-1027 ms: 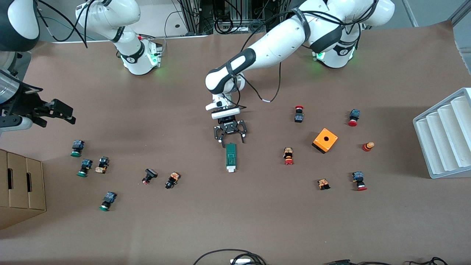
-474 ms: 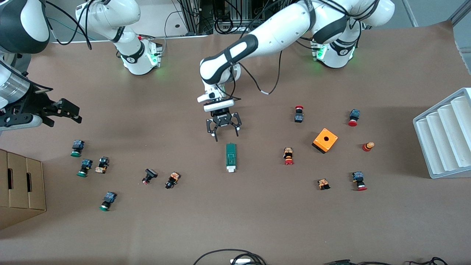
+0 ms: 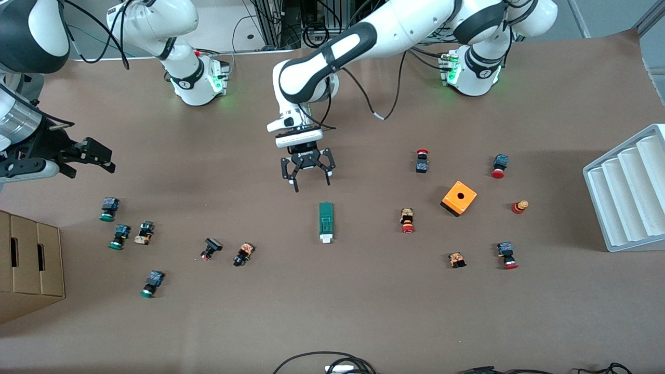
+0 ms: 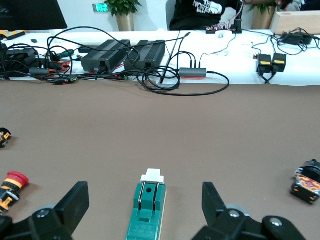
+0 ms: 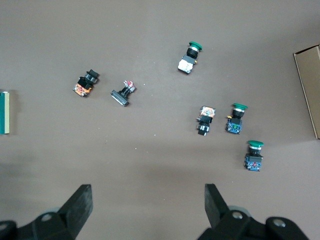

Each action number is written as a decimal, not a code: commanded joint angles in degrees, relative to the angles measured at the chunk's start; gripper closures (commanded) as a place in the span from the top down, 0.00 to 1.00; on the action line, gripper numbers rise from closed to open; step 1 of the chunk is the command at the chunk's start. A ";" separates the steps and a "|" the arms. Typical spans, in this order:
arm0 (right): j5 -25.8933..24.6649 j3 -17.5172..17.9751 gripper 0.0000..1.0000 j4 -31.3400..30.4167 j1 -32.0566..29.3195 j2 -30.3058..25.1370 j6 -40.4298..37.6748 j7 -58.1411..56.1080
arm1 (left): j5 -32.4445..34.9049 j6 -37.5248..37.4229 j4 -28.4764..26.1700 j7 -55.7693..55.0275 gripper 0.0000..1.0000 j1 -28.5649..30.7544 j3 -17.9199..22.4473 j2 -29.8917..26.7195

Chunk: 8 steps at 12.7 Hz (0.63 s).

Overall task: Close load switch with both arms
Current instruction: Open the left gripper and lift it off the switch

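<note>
The load switch [image 3: 326,222] is a narrow dark-green block lying flat mid-table, with its white tab at the end nearer the front camera. My left gripper [image 3: 312,184] hangs open over bare table just off the switch's green end, holding nothing. In the left wrist view the load switch [image 4: 149,210] lies between and just ahead of the spread fingers of the left gripper [image 4: 144,195]. My right gripper [image 3: 107,160] hovers open and empty over the right arm's end of the table. In the right wrist view the right gripper [image 5: 147,195] is spread wide, and the load switch [image 5: 5,112] shows at the picture's edge.
Push buttons [image 3: 120,236] are scattered toward the right arm's end, more push buttons [image 3: 407,220] toward the left arm's end. An orange box with a hole [image 3: 459,198], a white ribbed tray [image 3: 628,189], a cardboard box [image 3: 28,265] and cables [image 3: 322,363] are also there.
My left gripper has drawn back from the switch's green end toward the robots' bases and slightly toward the right arm's end, staying open. The right gripper shifted a little inward.
</note>
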 commanded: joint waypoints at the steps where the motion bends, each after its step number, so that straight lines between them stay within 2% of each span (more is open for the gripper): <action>1: -0.56 -0.03 1.00 4.57 0.26 2.32 -3.51 -0.38 | -5.93 1.64 -1.17 9.18 1.00 1.64 -0.22 -5.32; 8: -0.48 0.23 1.00 5.54 0.61 2.85 -3.61 -0.30 | -20.88 2.60 -0.99 34.23 1.00 5.67 -0.22 -14.90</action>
